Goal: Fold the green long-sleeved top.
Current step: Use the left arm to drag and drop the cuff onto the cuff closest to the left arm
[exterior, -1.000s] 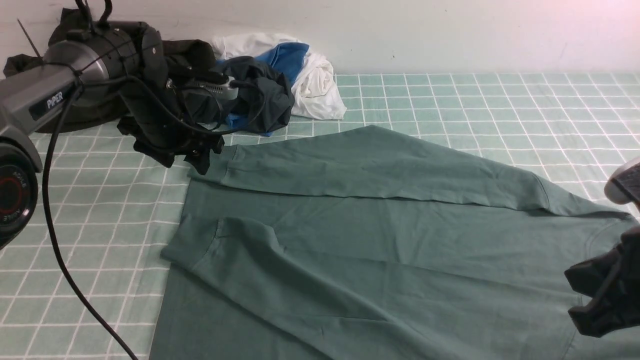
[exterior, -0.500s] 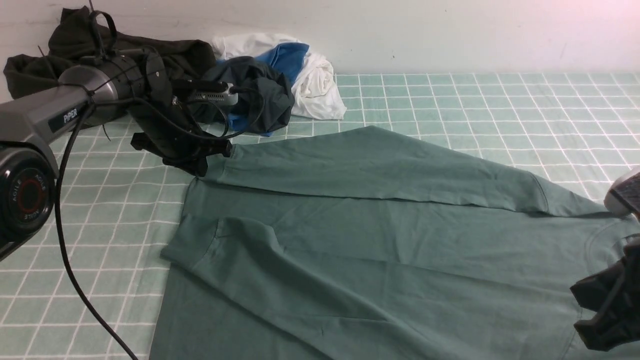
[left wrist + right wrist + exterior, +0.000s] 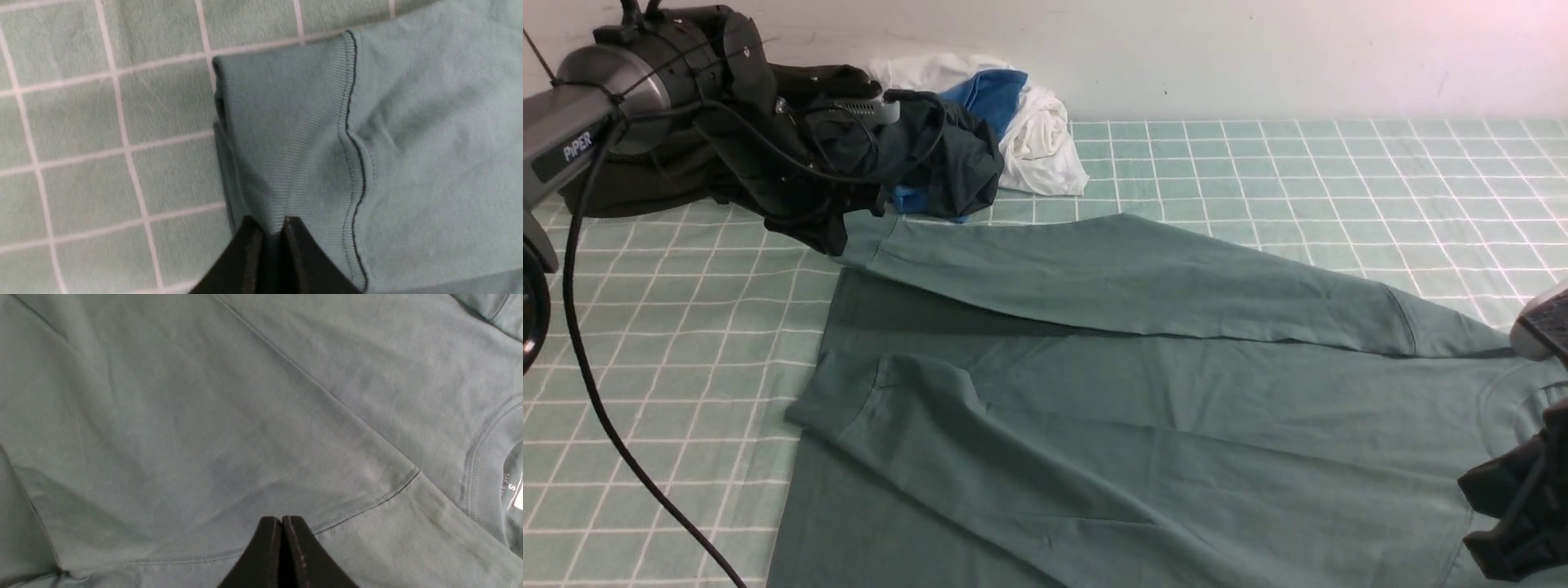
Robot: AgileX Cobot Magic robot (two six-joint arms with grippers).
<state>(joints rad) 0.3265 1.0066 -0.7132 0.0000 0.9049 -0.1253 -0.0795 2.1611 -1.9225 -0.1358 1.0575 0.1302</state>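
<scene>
The green long-sleeved top (image 3: pixel 1143 408) lies spread over the checked cloth, neck end toward the right. My left gripper (image 3: pixel 837 237) is shut on the ribbed cuff (image 3: pixel 286 134) of the far sleeve (image 3: pixel 1135 278) and holds it lifted, a shadow beneath it. In the left wrist view the gripper (image 3: pixel 270 222) pinches the cuff edge. The near sleeve (image 3: pixel 915 425) lies folded on the body. My right gripper (image 3: pixel 1515 523) is shut and empty above the top near the shoulder seam (image 3: pixel 367 502); the neck (image 3: pixel 490 457) with a size label shows beside it.
A pile of dark olive, dark teal, blue and white clothes (image 3: pixel 947 139) lies at the back left against the wall. The checked green cloth (image 3: pixel 1298 163) covers the table. My left arm's black cable (image 3: pixel 596 392) hangs over the left side.
My left gripper has closed on the far sleeve's cuff and lifted it up and back, raising the sleeve off the body. The right gripper has sunk slightly.
</scene>
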